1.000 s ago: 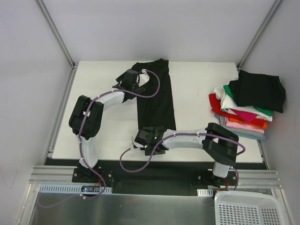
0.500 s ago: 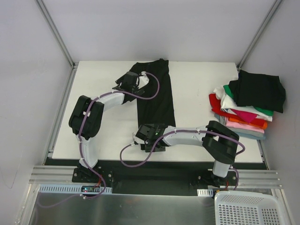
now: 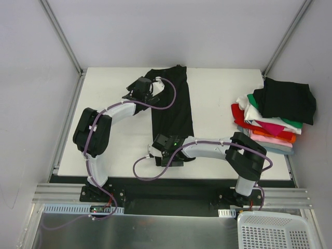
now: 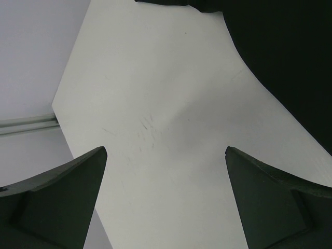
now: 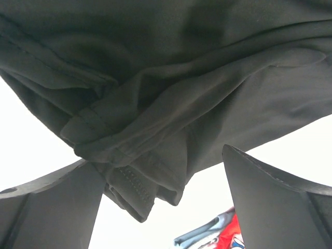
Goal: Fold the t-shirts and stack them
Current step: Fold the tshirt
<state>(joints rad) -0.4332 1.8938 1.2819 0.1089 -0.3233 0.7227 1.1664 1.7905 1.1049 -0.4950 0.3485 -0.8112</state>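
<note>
A black t-shirt (image 3: 172, 106), folded into a long strip, lies in the middle of the white table (image 3: 114, 150). My left gripper (image 3: 137, 91) hovers open just left of the strip's far end; in the left wrist view only bare table lies between its fingers (image 4: 67, 197), with the black t-shirt (image 4: 290, 62) at the upper right. At the strip's near end my right gripper (image 3: 168, 146) stands open. In the right wrist view the black t-shirt's (image 5: 171, 93) hemmed corner hangs between the wide jaws of the right gripper (image 5: 158, 158). Several folded t-shirts (image 3: 270, 116) are stacked at the right, a black one on top.
A white plastic basket (image 3: 275, 231) sits below the table at the bottom right. Metal frame posts (image 3: 62, 36) rise at the table's far corners. The stack's red and blue-grey edges (image 5: 223, 233) show low in the right wrist view.
My right gripper has crept a little farther onto the near end of the black strip. The left gripper has barely moved. The shirt lies as before.
</note>
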